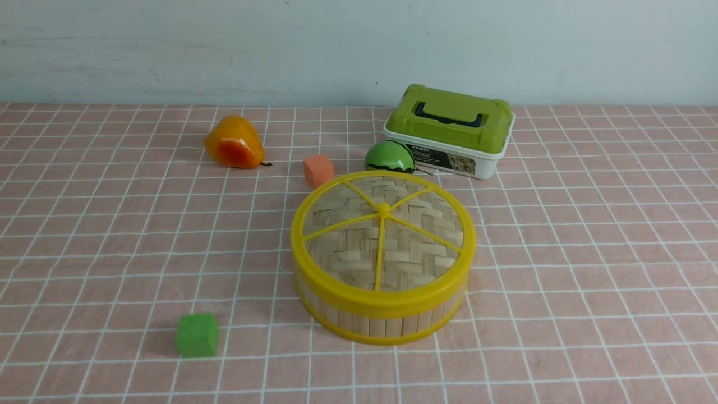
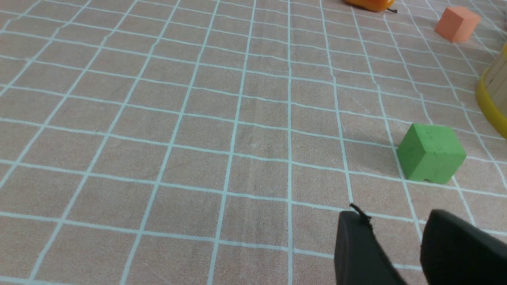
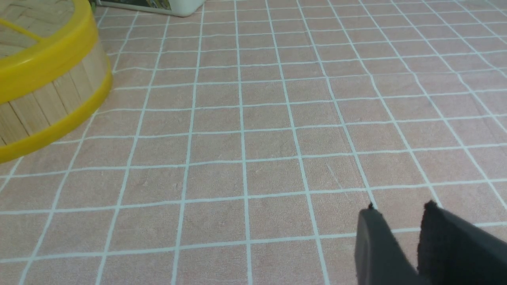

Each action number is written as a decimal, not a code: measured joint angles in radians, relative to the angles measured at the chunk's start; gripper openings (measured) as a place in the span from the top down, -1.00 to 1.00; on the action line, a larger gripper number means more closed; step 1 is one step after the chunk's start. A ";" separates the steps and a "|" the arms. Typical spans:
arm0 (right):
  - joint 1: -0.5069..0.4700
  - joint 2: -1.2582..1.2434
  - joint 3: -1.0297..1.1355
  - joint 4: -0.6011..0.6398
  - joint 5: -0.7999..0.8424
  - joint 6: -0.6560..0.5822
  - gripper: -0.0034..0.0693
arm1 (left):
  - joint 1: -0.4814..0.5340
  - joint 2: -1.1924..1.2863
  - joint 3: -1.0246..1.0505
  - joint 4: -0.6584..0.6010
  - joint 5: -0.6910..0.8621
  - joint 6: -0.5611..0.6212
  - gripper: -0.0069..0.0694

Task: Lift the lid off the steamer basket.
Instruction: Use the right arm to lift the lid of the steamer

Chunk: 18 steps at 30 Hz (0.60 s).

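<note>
Two tools show only in their own wrist views, and neither touches anything. The steamer basket (image 1: 359,322) stands on the checked pink surface (image 1: 589,252). The lid (image 1: 383,241) is seated flat on top of it, yellow rim over yellow rim, centre knob (image 1: 383,210) upward.

The left tool (image 2: 396,223) hangs low off the basket's left side, fingers clearly apart and empty. The right tool (image 3: 400,215) hangs low off the basket's right side, well apart from its wall. Its fingers are parted by a narrower gap and also empty.

With nothing gripped and the lid not yet lifted, I judge this to be the approach step. The next move calls for one tool to rise above the basket, come down over the knob or the lid's rim, clamp, and lift straight up so the basket is not dragged along. The right tool's gap looks too tight for that thick rim and would need widening.

A toy watermelon (image 1: 389,157) sits just behind the basket, with an orange cube (image 1: 318,170) to its left. A white box with a green lid (image 1: 449,132) stands further behind to the right, and a pear (image 1: 233,143) lies well behind to the left. A green cube (image 1: 197,334) lies in front of the basket to the left, near the left tool's low path. The cloth to the basket's right is bare, so that side looks the easier way in.
</note>
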 joint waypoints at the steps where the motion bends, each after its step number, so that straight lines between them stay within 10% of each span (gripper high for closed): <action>1: 0.000 0.000 0.000 -0.001 0.000 0.000 0.48 | 0.000 0.000 0.000 0.000 0.000 0.000 0.19; 18: 0.000 0.000 0.000 0.089 -0.002 0.050 0.43 | 0.000 0.000 0.000 0.003 0.000 0.000 0.19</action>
